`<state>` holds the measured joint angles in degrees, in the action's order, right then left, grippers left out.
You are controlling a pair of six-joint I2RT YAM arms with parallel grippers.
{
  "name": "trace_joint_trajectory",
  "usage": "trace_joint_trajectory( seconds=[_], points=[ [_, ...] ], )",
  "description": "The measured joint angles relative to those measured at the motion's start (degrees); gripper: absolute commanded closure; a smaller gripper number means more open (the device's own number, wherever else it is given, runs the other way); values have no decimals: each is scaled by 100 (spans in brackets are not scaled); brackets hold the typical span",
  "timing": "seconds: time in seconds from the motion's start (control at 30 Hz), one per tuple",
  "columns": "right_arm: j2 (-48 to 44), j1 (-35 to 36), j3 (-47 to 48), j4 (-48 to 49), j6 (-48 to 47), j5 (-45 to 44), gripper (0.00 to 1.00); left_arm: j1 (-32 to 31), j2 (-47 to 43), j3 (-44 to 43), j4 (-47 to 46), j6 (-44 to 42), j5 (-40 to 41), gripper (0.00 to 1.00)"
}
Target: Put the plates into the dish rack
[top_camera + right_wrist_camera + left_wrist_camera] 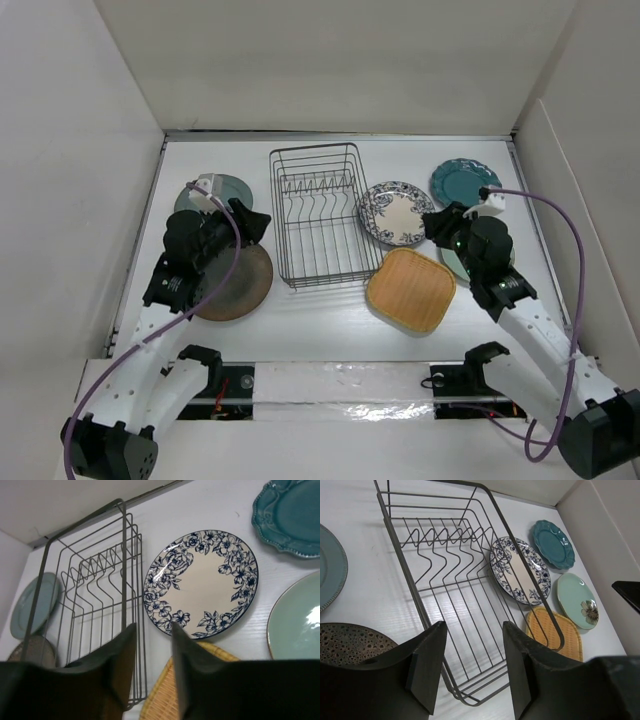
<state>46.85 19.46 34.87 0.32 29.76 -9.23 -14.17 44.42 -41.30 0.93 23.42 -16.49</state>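
Note:
The dark wire dish rack (318,215) stands empty mid-table. To its right lie a blue-and-white plate (397,213), a teal plate (465,181), a tan rounded-square plate (410,290) and a pale green plate (455,262) partly under the right arm. To its left lie a grey-green plate (225,188) and a brown plate (237,283). My left gripper (472,630) is open and empty beside the middle of the rack's left side. My right gripper (152,627) is open and empty, hovering by the right edge of the blue-and-white plate (202,582).
White walls close in the table at the back and both sides. In the left wrist view the right arm's dark tip (627,592) shows at the right edge. The tan plate (160,700) lies just under my right fingers.

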Motion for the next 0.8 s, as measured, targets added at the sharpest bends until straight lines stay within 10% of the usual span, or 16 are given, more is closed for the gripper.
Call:
trace_joint_trajectory(
  seconds=[0.1,0.3,0.53,0.8],
  points=[
    [138,-120,0,20,48,17,42,2,76,0,9,-33,4,65],
    [573,-201,-11,216,195,330,99,0,-33,0,-114,-66,-125,100],
    [1292,-695,398,505,455,264,100,0,-243,0,-205,-98,-323,100],
    [2830,-2210,1506,1073,946,-57,28,-227,-732,0,-192,-229,-350,51]
  ],
)
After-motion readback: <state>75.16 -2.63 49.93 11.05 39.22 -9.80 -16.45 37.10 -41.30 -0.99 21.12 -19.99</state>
